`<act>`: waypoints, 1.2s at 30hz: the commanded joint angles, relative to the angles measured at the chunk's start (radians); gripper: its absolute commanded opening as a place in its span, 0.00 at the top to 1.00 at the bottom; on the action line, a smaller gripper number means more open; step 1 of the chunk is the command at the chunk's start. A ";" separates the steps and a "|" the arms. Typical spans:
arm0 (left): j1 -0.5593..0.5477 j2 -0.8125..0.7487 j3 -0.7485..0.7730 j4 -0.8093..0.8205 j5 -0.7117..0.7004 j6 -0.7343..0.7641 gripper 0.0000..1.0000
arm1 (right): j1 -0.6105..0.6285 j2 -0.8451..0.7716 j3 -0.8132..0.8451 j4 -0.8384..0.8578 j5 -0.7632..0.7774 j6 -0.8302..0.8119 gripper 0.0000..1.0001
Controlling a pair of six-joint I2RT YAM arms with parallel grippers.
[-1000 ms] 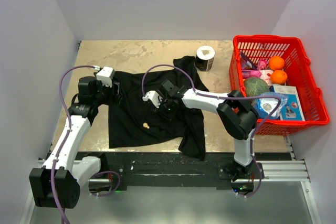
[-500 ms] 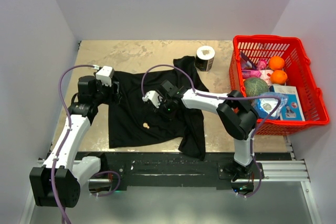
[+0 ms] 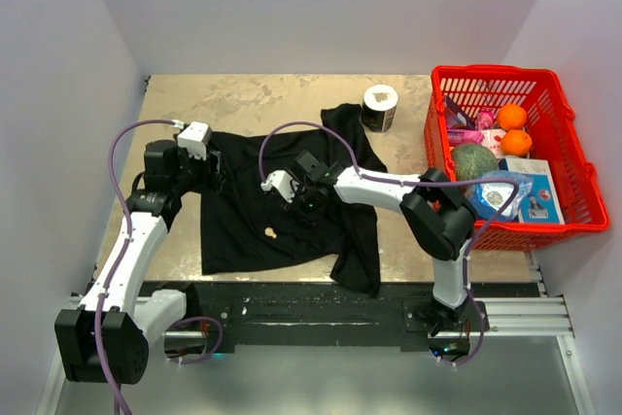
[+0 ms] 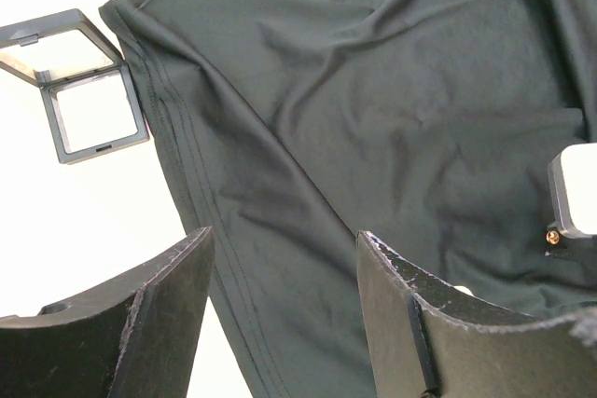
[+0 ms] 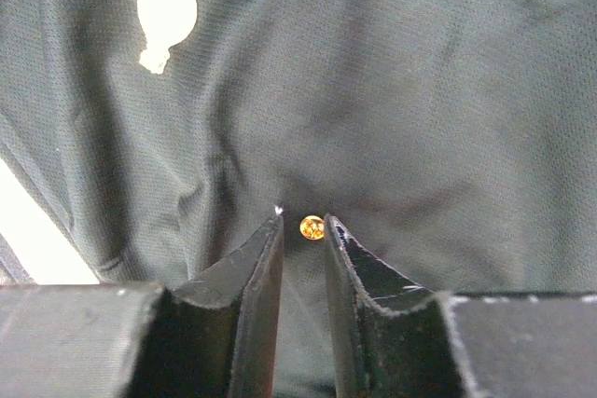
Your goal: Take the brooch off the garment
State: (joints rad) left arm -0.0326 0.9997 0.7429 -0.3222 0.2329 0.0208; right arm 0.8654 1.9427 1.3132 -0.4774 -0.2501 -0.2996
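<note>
The garment (image 3: 243,225) is a black T-shirt spread flat on the table. In the right wrist view the brooch (image 5: 312,227) is a tiny golden bead pinned on the cloth (image 5: 420,72). It sits between the tips of my right gripper (image 5: 304,223), close to the right finger (image 5: 359,272), with a small gap to the left finger. The jaws stand narrowly open around it. My right gripper (image 3: 307,203) is low over the shirt's middle. My left gripper (image 4: 284,240) is open above the shirt's stitched edge (image 4: 392,90), at the shirt's left side (image 3: 210,174).
A pale label (image 5: 166,8) (image 3: 271,231) lies on the shirt in front of my right gripper. A black square open frame (image 4: 84,90) rests on the table beside the shirt's corner. A toilet roll (image 3: 380,107) and a red basket (image 3: 573,157) of goods stand at the back right.
My right gripper has stayed still over the shirt. The left arm has not moved.
</note>
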 commanded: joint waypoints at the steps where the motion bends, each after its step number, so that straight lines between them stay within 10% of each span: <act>1: 0.011 0.002 0.033 0.041 0.019 0.013 0.34 | 0.012 -0.008 0.023 0.017 0.037 0.020 0.72; 36: 0.011 0.027 0.030 0.057 0.032 0.014 0.34 | 0.037 -0.033 -0.014 0.031 0.130 0.033 0.83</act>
State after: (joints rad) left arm -0.0319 1.0267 0.7429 -0.3023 0.2512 0.0231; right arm 0.8921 1.9427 1.3052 -0.4759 -0.1528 -0.2840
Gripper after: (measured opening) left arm 0.664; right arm 0.176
